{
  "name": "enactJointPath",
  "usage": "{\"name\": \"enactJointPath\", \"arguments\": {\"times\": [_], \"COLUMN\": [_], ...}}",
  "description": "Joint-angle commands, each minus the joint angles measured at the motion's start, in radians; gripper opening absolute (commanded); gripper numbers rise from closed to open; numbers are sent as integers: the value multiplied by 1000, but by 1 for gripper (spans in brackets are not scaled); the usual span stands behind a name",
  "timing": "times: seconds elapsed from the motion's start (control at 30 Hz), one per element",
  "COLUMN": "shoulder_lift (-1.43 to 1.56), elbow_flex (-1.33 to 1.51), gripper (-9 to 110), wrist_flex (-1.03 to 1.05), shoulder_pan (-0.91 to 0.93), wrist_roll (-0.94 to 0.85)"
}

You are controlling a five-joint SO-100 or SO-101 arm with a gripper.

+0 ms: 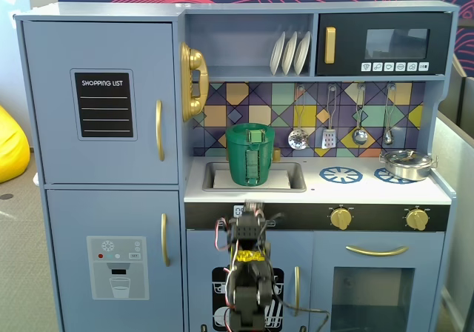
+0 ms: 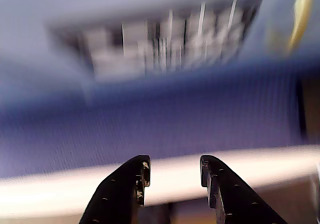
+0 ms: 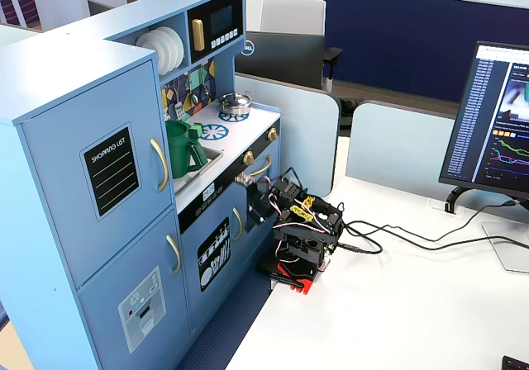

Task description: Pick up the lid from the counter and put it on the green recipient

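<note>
- The pot (image 1: 250,155) is standing upright in the sink (image 1: 292,178) at the centre of a fixed view, with its ribbed handle strip facing the camera; this is keeping its mouth open to a reach from above and in front.
- The lid (image 1: 255,133) is lying on the pot's rim, its knob showing at the top centre; judged from this, the placing is looking done. In a fixed view, the pot (image 3: 183,148) is appearing at upper left, and the lid is too small there to judge its seating.
- The gripper (image 2: 174,171) is spread in the wrist view, its 2 black fingers (image 2: 135,176) standing apart at the lower centre with nothing between them.
- The wrist view is blurred, so the arm is probably moving; it is showing only blue cabinet and a pale counter edge (image 2: 60,184), not the pot.
- The arm (image 1: 248,269) is sitting folded low at the bottom centre of a fixed view, in front of the kitchen's lower doors, well apart from the pot. In a fixed view its base (image 3: 302,250) is resting on the white tabletop (image 3: 397,304).
- A steel pot (image 1: 406,163) is sitting on the right burner, well apart from the sink, and playing no part here.
</note>
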Motion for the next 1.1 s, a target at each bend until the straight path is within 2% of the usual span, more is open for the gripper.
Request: {"name": "enactJointPath", "arguments": {"times": [0.0,0.2,0.3,0.5,1.07], "shoulder_lift": [71,71,71,71,71], "elbow_flex": [107,209,209,209,209], "gripper": [1,3,3,4,4], "wrist_flex": [97,221,213,219,219], "shoulder_pan": [-23,-51,-57,-52,-52], "wrist_roll": [-17,-5,74,23,26]}}
